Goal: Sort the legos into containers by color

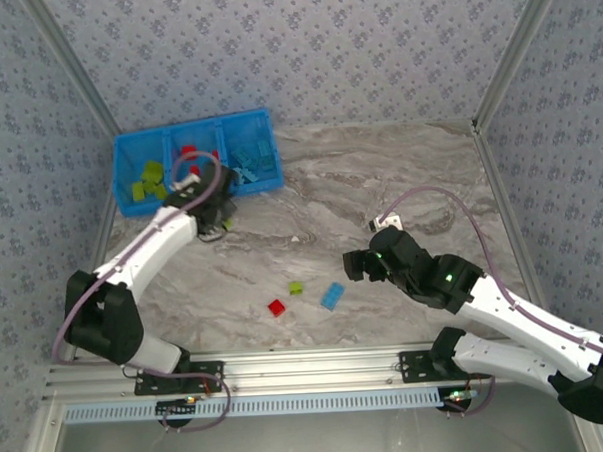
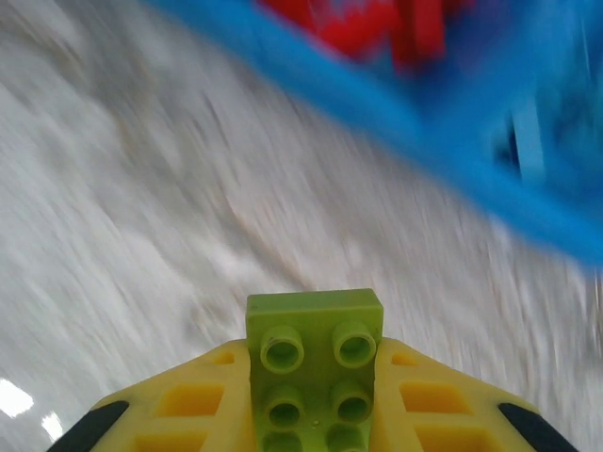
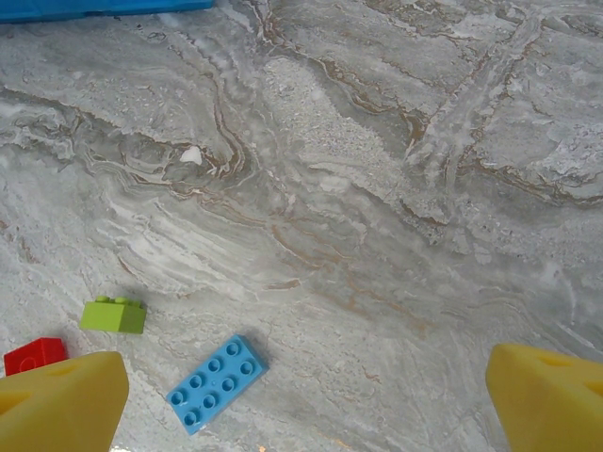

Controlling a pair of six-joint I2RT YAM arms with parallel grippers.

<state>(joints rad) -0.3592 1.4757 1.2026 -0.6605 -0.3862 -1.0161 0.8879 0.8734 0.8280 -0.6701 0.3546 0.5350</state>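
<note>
Right gripper [image 1: 358, 267] hovers fully open and empty above the desk [image 1: 379, 173]. Left gripper [image 2: 316, 367] is clamped on a lime green lego [image 2: 316, 325] just before the bin [image 1: 192, 124]. Lift it clear of the front wall and release over the left compartment, which holds green. Loose on the desk: one red lego [image 1: 276, 307], one green lego [image 1: 296, 286], one blue lego [image 1: 332, 296]. Compartments: three.

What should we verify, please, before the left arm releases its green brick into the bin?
1. Green brick clamped between left fingers: ok.
2. Brick over the green compartment: not ok; it is short of the bin, facing red bricks.
3. Room in the green compartment: ok.
4. Right fingers open, holding nothing: ok.
5. Left arm and right arm well apart: ok.
</note>
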